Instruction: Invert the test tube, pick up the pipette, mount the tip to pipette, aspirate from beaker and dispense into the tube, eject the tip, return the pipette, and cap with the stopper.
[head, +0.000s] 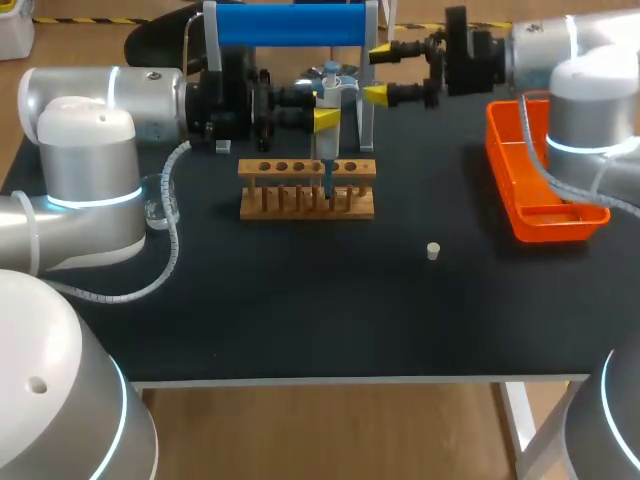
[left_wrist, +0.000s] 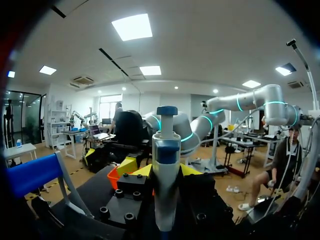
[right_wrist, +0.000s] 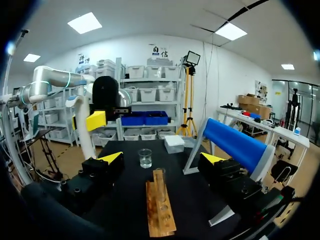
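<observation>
My left gripper (head: 322, 112) is shut on the white and blue pipette (head: 330, 98), which it holds upright above the wooden rack (head: 307, 190). The pipette's lower end points down toward the rack's holes. In the left wrist view the pipette (left_wrist: 166, 160) stands between the yellow fingertips (left_wrist: 129, 165). My right gripper (head: 380, 72) hangs open just right of the pipette, holding nothing. From the right wrist its gripper (right_wrist: 161, 158) gapes wide, with the rack (right_wrist: 161, 212), a glass test tube (right_wrist: 159, 182) standing in it, and the beaker (right_wrist: 145, 157) ahead. A small stopper (head: 433, 251) lies on the table's right middle.
An orange tray (head: 515, 215) sits at the right edge under my right arm. A stand with a blue roller (head: 290, 25) is at the back. A white box (right_wrist: 174, 143) lies beyond the beaker. The black table (head: 300, 300) is bare in front of the rack.
</observation>
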